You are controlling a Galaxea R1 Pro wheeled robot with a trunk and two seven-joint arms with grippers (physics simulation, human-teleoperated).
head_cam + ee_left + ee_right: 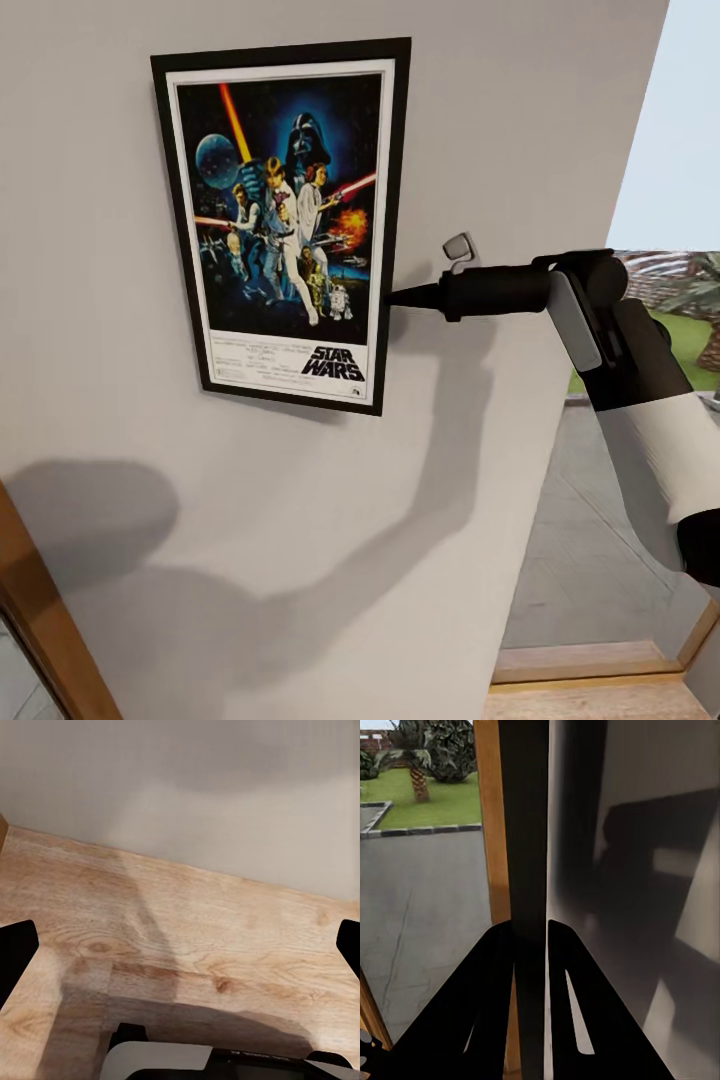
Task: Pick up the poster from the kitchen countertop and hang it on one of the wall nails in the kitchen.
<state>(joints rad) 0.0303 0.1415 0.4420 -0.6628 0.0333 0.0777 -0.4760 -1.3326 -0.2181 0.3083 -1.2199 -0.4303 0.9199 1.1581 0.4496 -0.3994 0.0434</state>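
Pale grey wall [520, 120] stands behind the poster [285, 220], slightly tilted. Right gripper [398, 296] pinches its right frame edge; release gently only once hung. Left gripper [180, 945] spread, empty, above wood floor [187, 945].

Black-framed Star Wars poster [285, 222], upright, slightly tilted, held just off grey wall

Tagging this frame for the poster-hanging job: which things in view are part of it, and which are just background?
Part of the job:
poster, held just off the wall
right gripper, shut on the poster's right frame edge

Just background:
left gripper, open over the wood floor
window frame
garden lawn
paved patio
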